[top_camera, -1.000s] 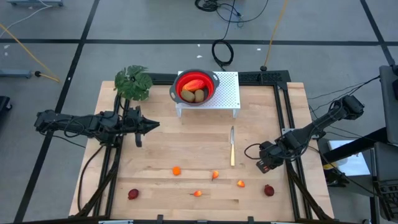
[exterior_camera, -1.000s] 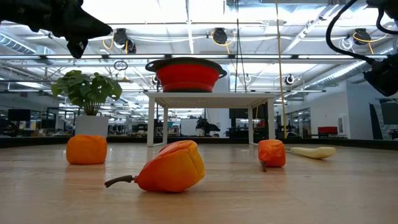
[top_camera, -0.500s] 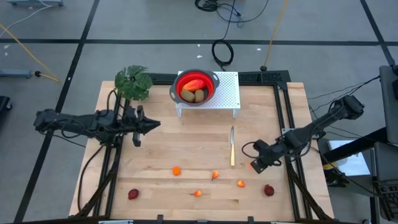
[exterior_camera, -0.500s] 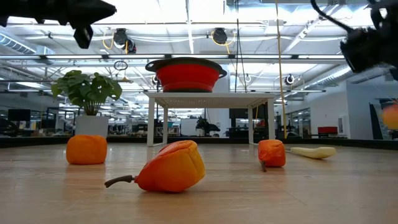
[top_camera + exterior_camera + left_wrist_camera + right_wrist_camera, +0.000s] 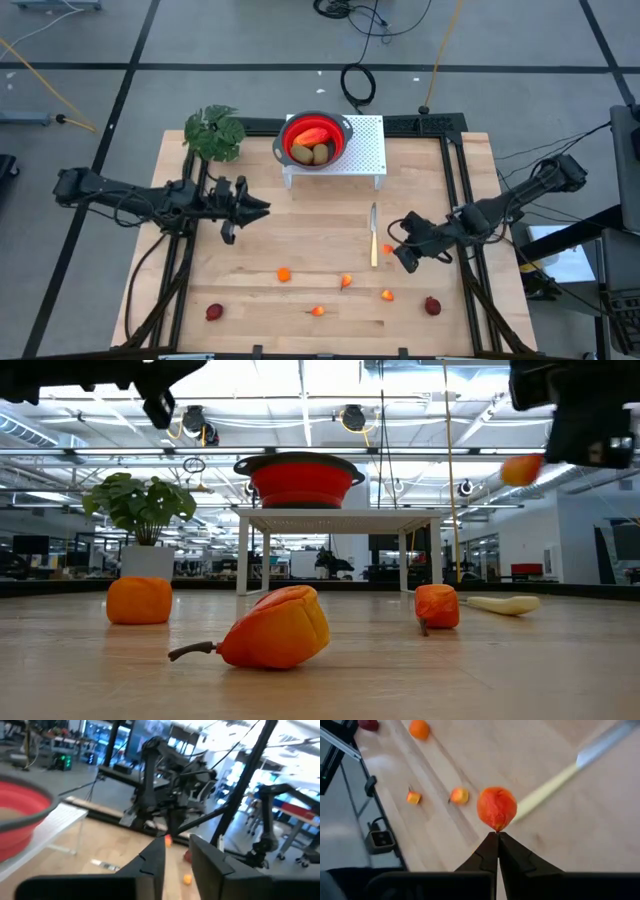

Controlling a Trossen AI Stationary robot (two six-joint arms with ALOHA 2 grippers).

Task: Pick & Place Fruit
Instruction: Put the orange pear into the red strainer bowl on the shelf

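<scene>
My right gripper (image 5: 396, 254) hovers over the table's right half, just right of the knife, shut on a small orange-red fruit (image 5: 496, 808) that also shows high up in the low view (image 5: 520, 469). My left gripper (image 5: 262, 210) hangs over the table's left half, slightly open and holding nothing. Loose on the near part of the table lie orange fruits (image 5: 284, 274) (image 5: 346, 281) (image 5: 387, 295) and dark-red ones (image 5: 214, 312) (image 5: 432, 305). The red bowl (image 5: 340, 128) on a white stand contains a red-yellow oblong fruit (image 5: 312, 135) and brown ovals (image 5: 302, 153). My right gripper pinches the orange-red fruit by its near end (image 5: 496, 827), at the very tips of the two shut fingers (image 5: 490, 845). The fingers point toward the table's left. The fruit sticks out beyond the tips, lifted clear of the table.
A slim knife (image 5: 374, 235) lies on the board between the bowl stand and the near fruits, right beside the held fruit. A leafy green plant (image 5: 214, 132) stands at the far left corner. The white stand (image 5: 370, 150) sits at the far edge. Bare wood spans the table's middle.
My right gripper has risen and moved toward the table's left and slightly far, carrying the orange-red fruit up off the table toward the knife. My left gripper has advanced toward the table's right and a little toward the near edge.
</scene>
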